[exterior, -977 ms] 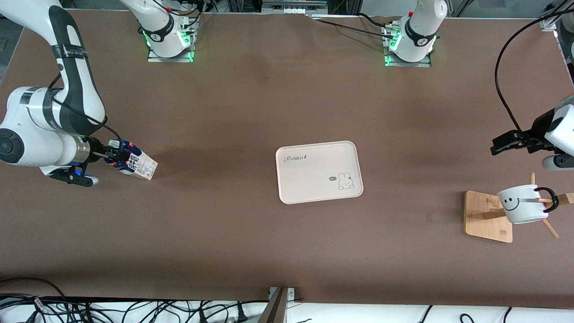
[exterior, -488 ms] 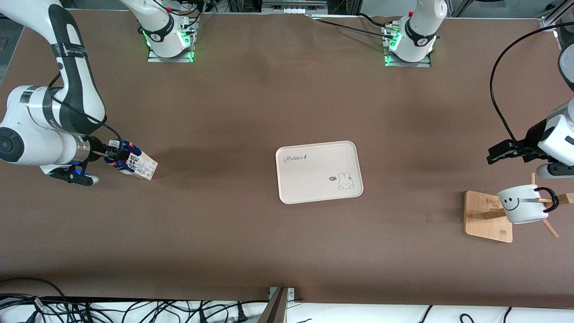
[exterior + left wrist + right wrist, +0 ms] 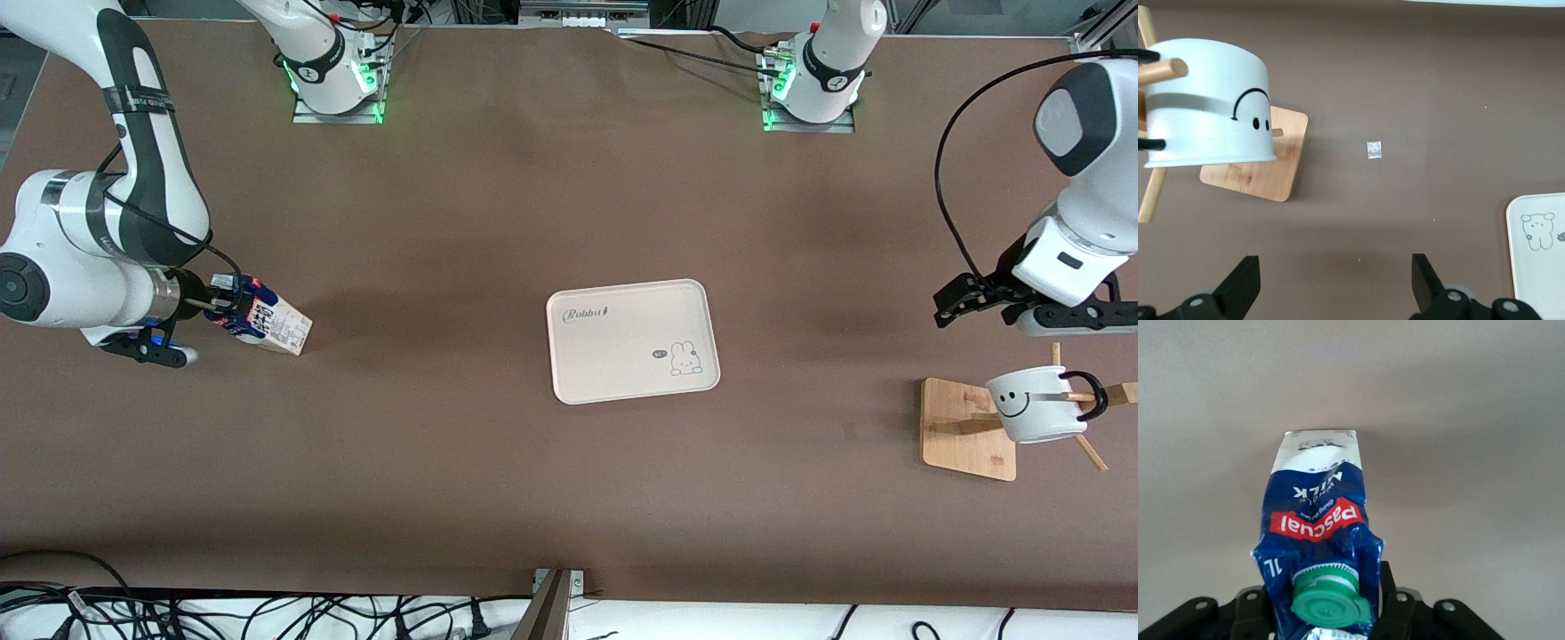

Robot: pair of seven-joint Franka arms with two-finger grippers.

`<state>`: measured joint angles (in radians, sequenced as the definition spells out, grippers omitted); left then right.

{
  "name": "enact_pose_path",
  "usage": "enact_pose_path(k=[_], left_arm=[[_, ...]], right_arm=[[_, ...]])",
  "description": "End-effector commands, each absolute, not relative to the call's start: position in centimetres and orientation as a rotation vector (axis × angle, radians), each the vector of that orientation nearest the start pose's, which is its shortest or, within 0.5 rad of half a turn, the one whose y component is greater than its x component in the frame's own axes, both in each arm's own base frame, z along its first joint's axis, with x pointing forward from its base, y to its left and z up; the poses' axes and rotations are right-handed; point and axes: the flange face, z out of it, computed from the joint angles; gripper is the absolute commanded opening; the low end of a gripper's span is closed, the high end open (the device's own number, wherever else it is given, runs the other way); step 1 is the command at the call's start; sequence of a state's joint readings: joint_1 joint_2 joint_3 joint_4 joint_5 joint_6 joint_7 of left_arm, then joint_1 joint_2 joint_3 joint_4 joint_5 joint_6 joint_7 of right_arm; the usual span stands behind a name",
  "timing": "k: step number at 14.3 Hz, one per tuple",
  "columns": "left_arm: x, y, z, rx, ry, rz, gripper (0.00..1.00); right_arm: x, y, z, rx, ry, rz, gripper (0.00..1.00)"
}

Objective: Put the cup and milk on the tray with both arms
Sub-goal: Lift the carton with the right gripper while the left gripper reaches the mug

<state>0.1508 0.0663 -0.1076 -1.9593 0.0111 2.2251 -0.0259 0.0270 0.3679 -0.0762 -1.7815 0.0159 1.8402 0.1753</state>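
The milk (image 3: 269, 325), a dark blue carton with a green cap (image 3: 1329, 597), stands upright at the right arm's end of the table. My right gripper (image 3: 229, 308) is shut on its top (image 3: 1318, 520). The cup (image 3: 1034, 405), white with a smiley face, hangs on a peg of a wooden stand at the left arm's end. My left gripper (image 3: 948, 307) is open and empty, above the table beside the stand. It shows wide open in the left wrist view (image 3: 1333, 273), with the cup (image 3: 1205, 107) apart from it. The cream tray (image 3: 622, 356) lies empty mid-table.
The stand's square wooden base (image 3: 965, 427) sits under the cup, with pegs sticking out. A small pale scrap (image 3: 1374, 150) lies on the table between stand and tray. The tray's corner (image 3: 1541, 267) shows in the left wrist view. Cables hang along the table's near edge.
My left arm has swung in, and its open gripper has moved a little toward the tray. The right gripper and milk have hardly moved.
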Motion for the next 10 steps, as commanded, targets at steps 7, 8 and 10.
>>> enact_pose_path(k=[7,8,10], left_arm=[[57.4,3.2,41.3,-2.995,0.013,-0.605,1.0],[57.5,3.3,41.2,-2.992,0.012,-0.614,1.0],[57.9,4.2,40.3,-2.965,0.036,-0.637,1.0]], right_arm=[[59.2,2.5,42.7,-3.1,0.154,0.276,0.57],[59.0,3.8,43.4,-3.099,0.118,0.268,0.57],[58.4,7.1,45.1,-3.056,0.071,0.232,0.57]])
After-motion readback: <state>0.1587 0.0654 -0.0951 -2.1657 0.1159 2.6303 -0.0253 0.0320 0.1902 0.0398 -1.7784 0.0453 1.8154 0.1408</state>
